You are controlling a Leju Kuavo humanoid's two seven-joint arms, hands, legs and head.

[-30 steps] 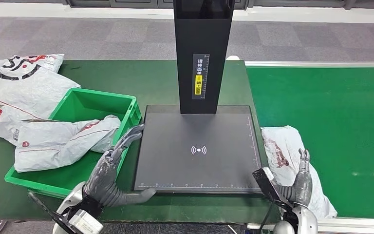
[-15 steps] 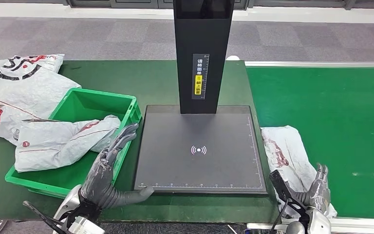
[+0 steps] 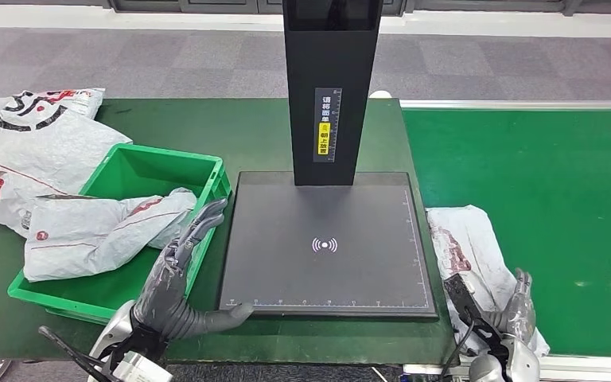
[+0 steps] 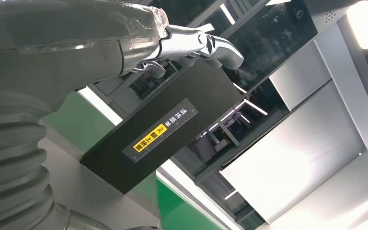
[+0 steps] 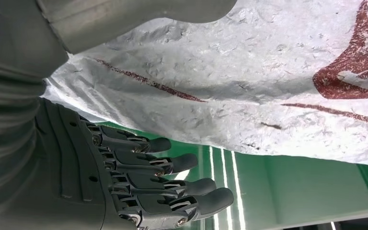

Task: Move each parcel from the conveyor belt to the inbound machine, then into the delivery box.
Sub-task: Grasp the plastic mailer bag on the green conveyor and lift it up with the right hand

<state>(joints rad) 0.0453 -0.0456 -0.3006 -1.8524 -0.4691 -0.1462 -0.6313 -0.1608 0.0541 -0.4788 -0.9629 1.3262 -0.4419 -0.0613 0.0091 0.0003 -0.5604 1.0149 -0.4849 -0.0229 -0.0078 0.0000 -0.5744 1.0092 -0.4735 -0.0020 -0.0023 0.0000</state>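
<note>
A white parcel bag with red print (image 3: 465,255) lies on the green conveyor belt (image 3: 541,199), just right of the black inbound machine's scan plate (image 3: 326,239). My right hand (image 3: 513,314) hovers at the parcel's near end with fingers apart and nothing in it; the right wrist view has the hand (image 5: 139,182) beside the crinkled bag (image 5: 268,86). My left hand (image 3: 177,267) is open over the near right rim of the green delivery box (image 3: 151,171), thumb along the plate's front edge. Another white parcel (image 3: 95,231) lies in the box.
The machine's black column (image 3: 332,87) rises behind the plate, seen too in the left wrist view as a black column (image 4: 153,139). More white bags (image 3: 32,143) lie on the green table left of the box. Grey carpet lies beyond.
My right hand dropped lower and moved right along the parcel's near end over the last second. My left hand stayed about where it was.
</note>
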